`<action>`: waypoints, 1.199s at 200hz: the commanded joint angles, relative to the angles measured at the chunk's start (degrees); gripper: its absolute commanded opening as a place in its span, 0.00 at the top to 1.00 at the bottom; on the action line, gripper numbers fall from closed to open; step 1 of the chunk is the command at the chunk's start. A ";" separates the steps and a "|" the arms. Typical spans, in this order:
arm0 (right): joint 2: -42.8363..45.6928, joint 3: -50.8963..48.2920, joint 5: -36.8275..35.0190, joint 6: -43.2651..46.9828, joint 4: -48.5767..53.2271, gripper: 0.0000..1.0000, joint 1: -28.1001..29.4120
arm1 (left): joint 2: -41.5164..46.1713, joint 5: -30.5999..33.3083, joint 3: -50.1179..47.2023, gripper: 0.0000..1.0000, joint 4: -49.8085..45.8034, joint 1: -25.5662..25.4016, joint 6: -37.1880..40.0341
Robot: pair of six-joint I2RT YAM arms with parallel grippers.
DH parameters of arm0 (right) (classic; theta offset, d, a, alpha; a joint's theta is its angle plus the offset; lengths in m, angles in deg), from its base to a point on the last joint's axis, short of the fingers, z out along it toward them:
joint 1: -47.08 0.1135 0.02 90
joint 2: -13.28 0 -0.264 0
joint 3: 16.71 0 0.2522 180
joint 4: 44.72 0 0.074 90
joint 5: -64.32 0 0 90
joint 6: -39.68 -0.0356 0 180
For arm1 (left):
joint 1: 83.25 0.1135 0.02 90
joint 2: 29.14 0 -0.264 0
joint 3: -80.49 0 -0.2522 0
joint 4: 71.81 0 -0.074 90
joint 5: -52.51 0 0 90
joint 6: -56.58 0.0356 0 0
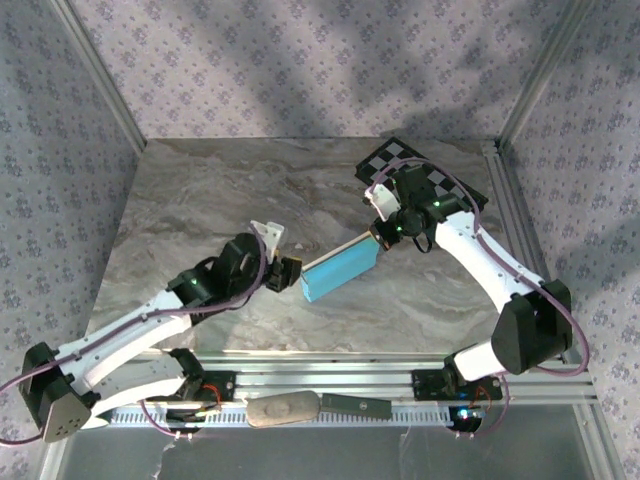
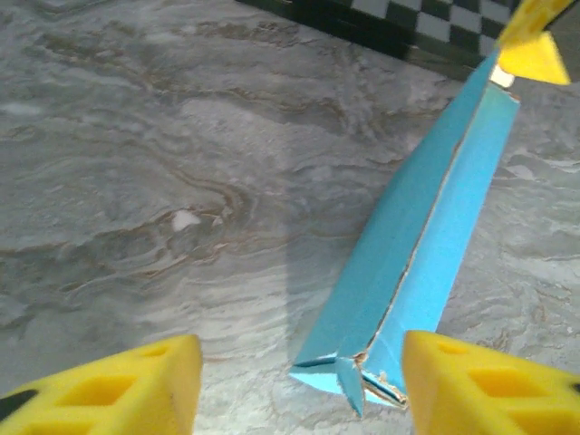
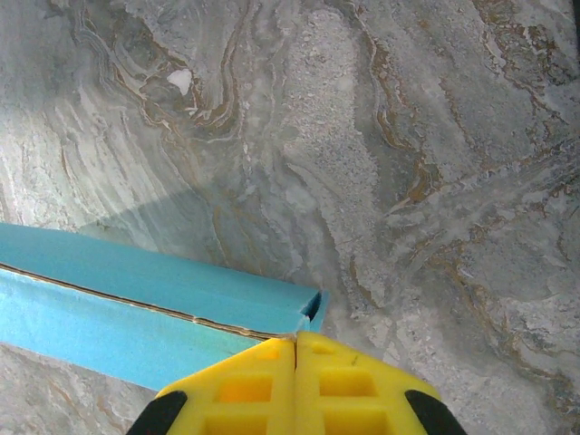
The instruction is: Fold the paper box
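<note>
The paper box (image 1: 340,270) is a long, flat turquoise shape lying slantwise at the table's middle. Its far end is pinched by my right gripper (image 1: 381,238), whose yellow fingers press together on the end seam of the paper box (image 3: 136,308). The right gripper (image 3: 296,349) is shut there. My left gripper (image 1: 290,272) stands open at the near end. In the left wrist view the paper box (image 2: 426,236) runs away from me with its small end flap between the left gripper (image 2: 304,385) fingers. The box lies close to the right finger (image 2: 480,385) and far from the left one.
A black-and-white checkerboard (image 1: 420,170) lies at the table's back right, behind the right arm; its edge shows as the checkerboard (image 2: 408,23) in the left wrist view. An aluminium rail (image 1: 400,375) with small items runs along the near edge. Patterned walls close in the sides.
</note>
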 commanded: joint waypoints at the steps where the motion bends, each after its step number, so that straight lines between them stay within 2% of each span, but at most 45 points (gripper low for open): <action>1: 1.76 -0.71 -0.22 -2.50 -0.61 1.00 0.08 | -3.97 -0.42 8.67 0.52 -15.10 0.52 -6.66; 36: 1.70 -0.89 -0.43 -3.05 -0.53 1.00 0.08 | -12.71 -7.31 15.51 0.59 -21.29 0.52 -4.69; 61: 1.54 -0.73 -0.58 -3.09 -0.43 1.00 -0.08 | -17.14 -6.33 18.09 0.63 -24.82 0.52 -5.45; 108: 1.30 -0.63 -0.73 -3.62 -0.28 1.00 -0.26 | -12.62 -6.99 16.68 0.60 -23.00 0.43 -6.78; 159: 1.13 -0.98 -0.51 -4.10 -0.52 1.00 -0.53 | -18.28 -11.32 18.97 0.62 -22.89 0.52 -2.91; 188: 1.15 -1.16 -0.25 -4.19 -0.65 1.00 -0.46 | -19.69 -8.44 19.93 0.61 -23.47 0.78 -2.55; 215: 1.47 -1.16 -0.59 -4.18 -0.94 1.00 -0.45 | -18.33 -9.10 20.12 0.57 -22.16 0.96 -2.76; 231: 1.66 -3.15 -0.61 -4.06 -1.28 1.00 -0.46 | -16.54 -8.81 20.17 0.56 -21.50 -0.86 -3.86; 240: 1.79 -3.58 -0.68 -4.02 -1.58 1.00 -0.52 | -15.69 -7.24 20.90 0.56 -22.08 -3.73 -3.78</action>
